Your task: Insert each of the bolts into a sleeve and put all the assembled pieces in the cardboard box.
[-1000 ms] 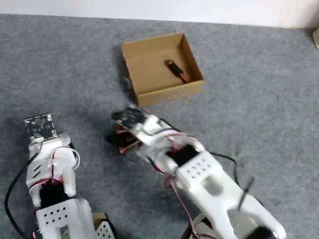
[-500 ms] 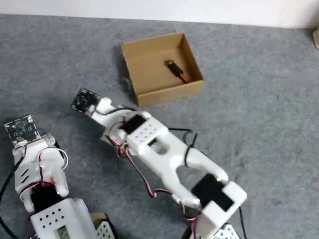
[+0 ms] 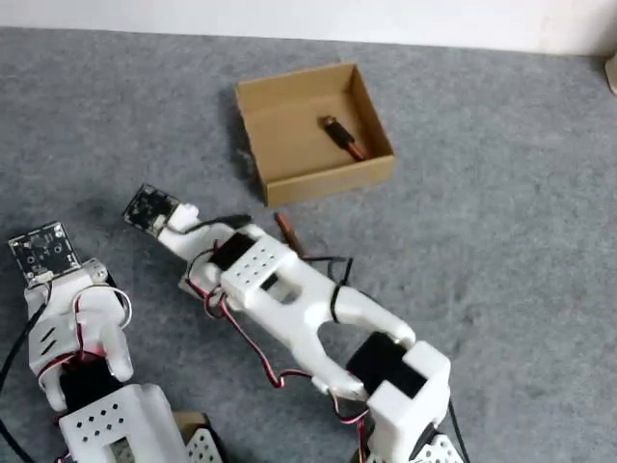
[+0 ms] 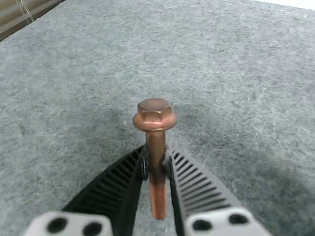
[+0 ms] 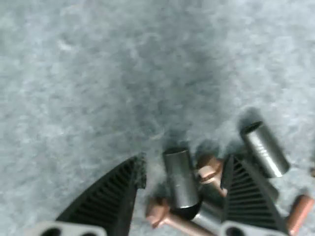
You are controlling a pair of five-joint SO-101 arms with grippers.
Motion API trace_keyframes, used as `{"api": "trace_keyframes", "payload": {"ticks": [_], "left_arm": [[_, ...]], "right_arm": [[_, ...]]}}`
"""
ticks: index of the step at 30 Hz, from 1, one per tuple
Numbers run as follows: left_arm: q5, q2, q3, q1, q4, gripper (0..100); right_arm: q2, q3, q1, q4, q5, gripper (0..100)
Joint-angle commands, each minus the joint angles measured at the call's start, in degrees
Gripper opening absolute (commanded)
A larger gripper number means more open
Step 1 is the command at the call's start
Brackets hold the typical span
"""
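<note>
My left gripper point(image 4: 156, 164) is shut on the shank of a copper bolt point(image 4: 155, 118), whose hex head points away over bare carpet. The left arm point(image 3: 82, 328) stands at the near left. My right gripper point(image 5: 186, 167) is open and low over a small pile, its fingers on either side of a grey sleeve point(image 5: 181, 179). A second sleeve point(image 5: 264, 148) and copper bolts point(image 5: 209, 173) lie beside it. The right arm point(image 3: 280, 289) stretches leftward across the middle, covering the pile. The cardboard box point(image 3: 280, 154) at the back holds one assembled piece point(image 3: 342, 138).
A lone copper bolt point(image 3: 287, 234) lies on the grey carpet just in front of the box, beside the right arm. Open carpet spreads to the right of the box and along the far left.
The right arm has swung left and stretched low over the pile, uncovering the bolt near the box. The left arm drew slightly left and back, then held still.
</note>
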Motion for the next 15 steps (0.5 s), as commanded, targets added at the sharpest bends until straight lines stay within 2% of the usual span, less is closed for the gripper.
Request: {"api": "trace_keyframes", "payload": {"ticks": [1, 8, 15], "left_arm": [[0.4, -1.4, -3.5, -0.5, -0.4, 1], [0.4, -1.4, -2.9, -0.5, -0.4, 1], [0.4, -1.4, -0.9, -0.1, -2.9, 1]], "right_arm": [[-0.6, -2.1, -0.4, 0.7, -0.9, 22.4], [-0.2, -0.3, 0.7, 1.1, -0.9, 22.4], [-0.2, 8.0, 1.4, 0.6, -0.9, 22.4]]}}
